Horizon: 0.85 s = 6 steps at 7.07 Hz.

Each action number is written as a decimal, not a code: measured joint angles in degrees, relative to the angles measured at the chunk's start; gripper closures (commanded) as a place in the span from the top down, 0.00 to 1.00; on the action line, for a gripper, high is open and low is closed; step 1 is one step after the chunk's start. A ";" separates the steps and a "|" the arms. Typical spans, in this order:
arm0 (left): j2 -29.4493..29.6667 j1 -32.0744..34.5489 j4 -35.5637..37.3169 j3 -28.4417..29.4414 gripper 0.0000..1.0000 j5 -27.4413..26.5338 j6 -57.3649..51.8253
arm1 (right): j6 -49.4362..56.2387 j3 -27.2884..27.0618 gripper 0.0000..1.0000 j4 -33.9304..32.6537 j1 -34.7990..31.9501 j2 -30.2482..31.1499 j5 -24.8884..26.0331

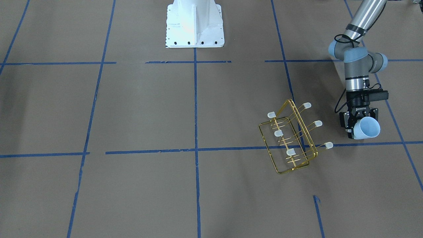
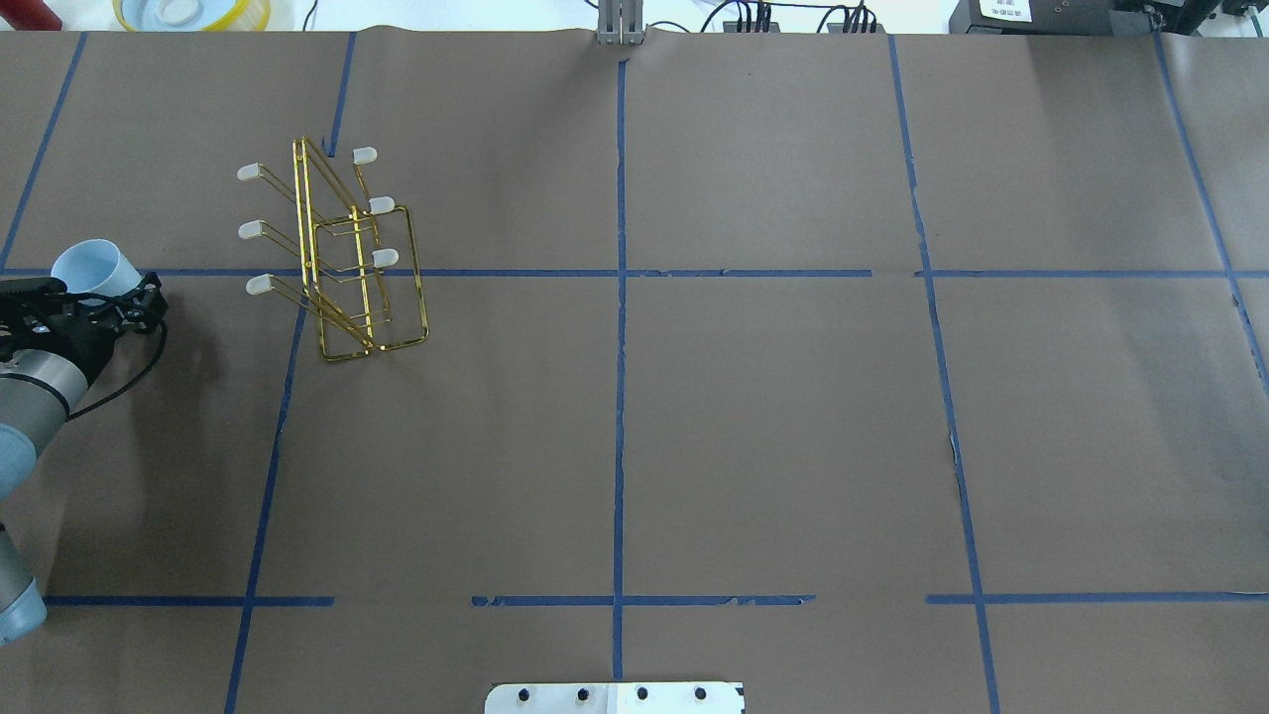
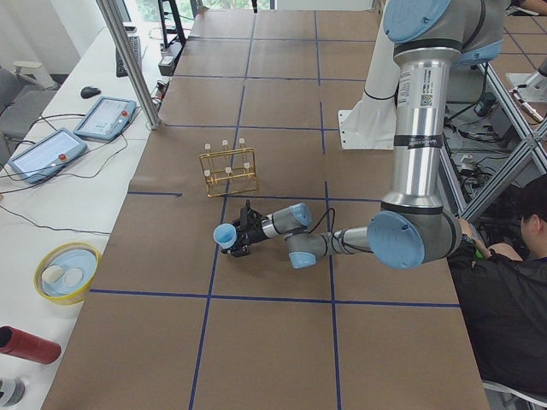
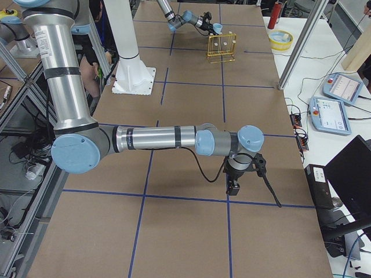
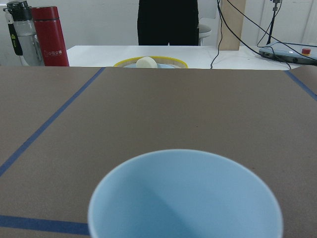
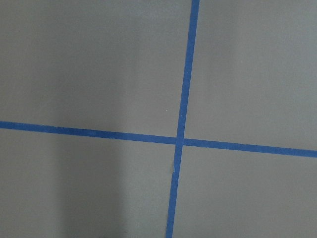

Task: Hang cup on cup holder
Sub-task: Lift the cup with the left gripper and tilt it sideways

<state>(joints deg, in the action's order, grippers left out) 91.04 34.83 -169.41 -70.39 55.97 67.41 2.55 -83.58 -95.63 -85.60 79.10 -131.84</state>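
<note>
Three capped prongs (image 1: 318,123) on the rack (image 1: 288,140) stick out toward the table's (image 1: 132,185) left edge. That's where the left gripper (image 1: 358,125) is, closing on the cup (image 1: 367,128). Rack sits further in from that edge, up toward the far left corner, near the cup but not touching it. Catch is the cup's axis: its mouth faces the far edge, angled well off those prongs, so I'd guess it needs swinging round before it slides on. Right gripper (image 4: 233,186) is way off by the right edge, and I can't tell if it's open or closed. Left arm's job, clearly.
</note>
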 measured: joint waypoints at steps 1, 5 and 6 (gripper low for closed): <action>-0.07 0.02 0.00 -0.40 0.41 0.01 -0.04 | 0.00 0.00 1.00 0.00 0.00 0.00 0.00; -2.17 2.20 1.71 -9.17 0.35 2.64 -5.19 | 0.00 0.00 1.00 0.00 0.00 0.00 0.00; -3.55 2.80 2.67 -12.69 0.35 3.12 -8.21 | 0.00 0.00 1.00 0.00 0.00 0.00 0.00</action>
<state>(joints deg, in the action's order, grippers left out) 87.49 37.63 -166.74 -83.08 59.09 59.19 2.55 -83.58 -95.63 -85.61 79.10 -131.84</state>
